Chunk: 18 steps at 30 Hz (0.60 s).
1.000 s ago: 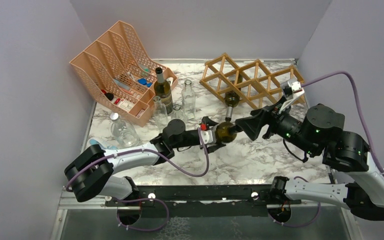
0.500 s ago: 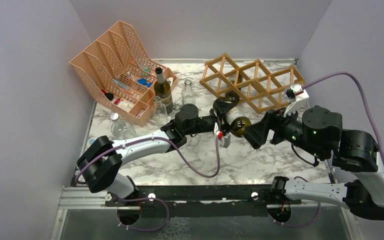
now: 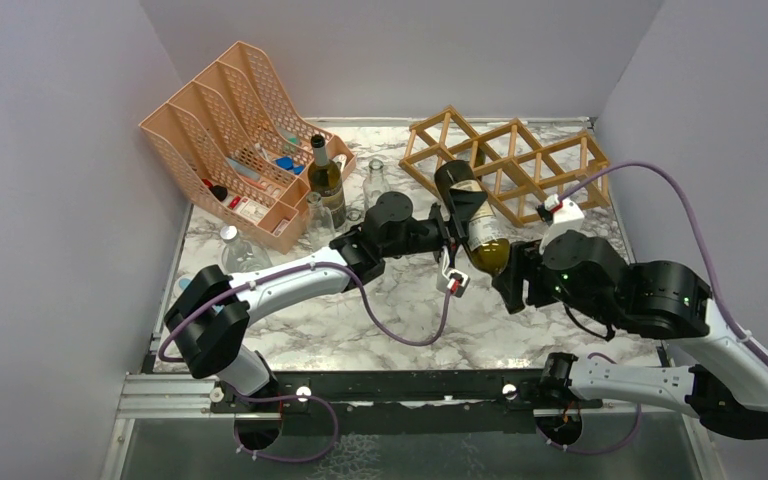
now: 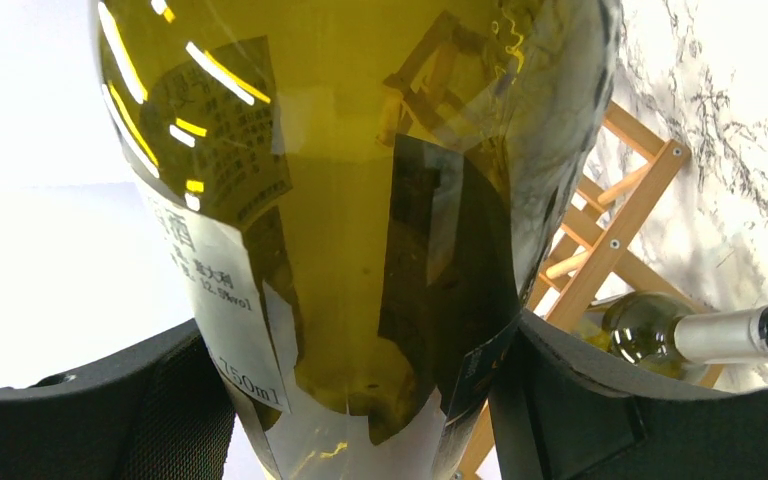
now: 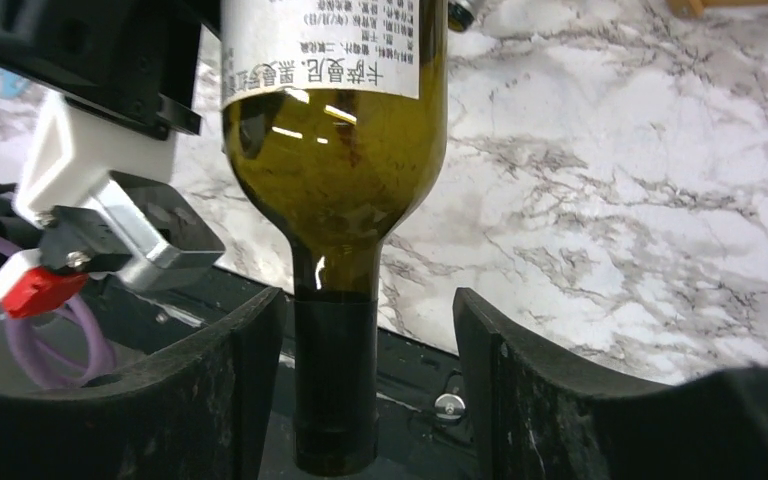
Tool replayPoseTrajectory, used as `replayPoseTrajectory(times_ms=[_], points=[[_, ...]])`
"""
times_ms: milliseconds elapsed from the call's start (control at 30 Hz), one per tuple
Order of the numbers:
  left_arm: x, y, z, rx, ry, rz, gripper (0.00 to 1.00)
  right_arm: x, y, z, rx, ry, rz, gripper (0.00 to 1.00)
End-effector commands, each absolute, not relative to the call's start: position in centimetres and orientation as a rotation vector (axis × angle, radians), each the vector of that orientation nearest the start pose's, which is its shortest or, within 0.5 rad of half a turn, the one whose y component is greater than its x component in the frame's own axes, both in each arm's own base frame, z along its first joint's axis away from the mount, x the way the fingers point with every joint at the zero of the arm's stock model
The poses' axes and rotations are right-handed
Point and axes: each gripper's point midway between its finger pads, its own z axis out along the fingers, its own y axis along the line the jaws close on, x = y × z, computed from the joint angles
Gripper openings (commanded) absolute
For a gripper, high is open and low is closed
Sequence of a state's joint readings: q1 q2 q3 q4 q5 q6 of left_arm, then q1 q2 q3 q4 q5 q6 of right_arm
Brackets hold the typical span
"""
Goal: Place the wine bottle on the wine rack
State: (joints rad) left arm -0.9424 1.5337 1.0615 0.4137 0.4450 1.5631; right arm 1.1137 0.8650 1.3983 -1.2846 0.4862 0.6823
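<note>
Both arms (image 3: 280,283) (image 3: 660,295) inward at wine bottle (image 3: 480,232)

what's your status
Left gripper shut on olive glass wine bottle. Right gripper open around neck. Base toward light-brown wooden lattice rack. Pale green bottle racked.

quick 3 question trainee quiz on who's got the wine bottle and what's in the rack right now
1. Which one is clamped on the body of the wine bottle? A) left gripper B) right gripper C) neither
2. True or false: the right gripper is shut tight on the bottle's neck.
3. Short answer: besides the held one, how many bottles can be seen lying in the wine rack?
Key: 1 A. 2 False: it is open, its fingers either side of the neck with gaps. 3 One: a second bottle, neck sticking out, in the left wrist view.
</note>
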Motion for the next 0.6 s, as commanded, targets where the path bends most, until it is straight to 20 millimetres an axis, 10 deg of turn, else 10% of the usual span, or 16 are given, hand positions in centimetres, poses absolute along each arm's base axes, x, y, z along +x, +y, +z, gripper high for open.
replayPoseTrajectory(times_ms=[0, 567], points=[[26.3, -43.1, 35.9, 1.525, 0.014, 0.256, 0.00, 13.3, 14.9, 28.8, -0.228, 2.260, 0.440, 0.63], [26.2, -42.7, 36.2, 1.556, -0.012, 0.305, 0.00, 15.8, 18.6, 23.3, -0.140, 2.296, 0.370, 0.56]])
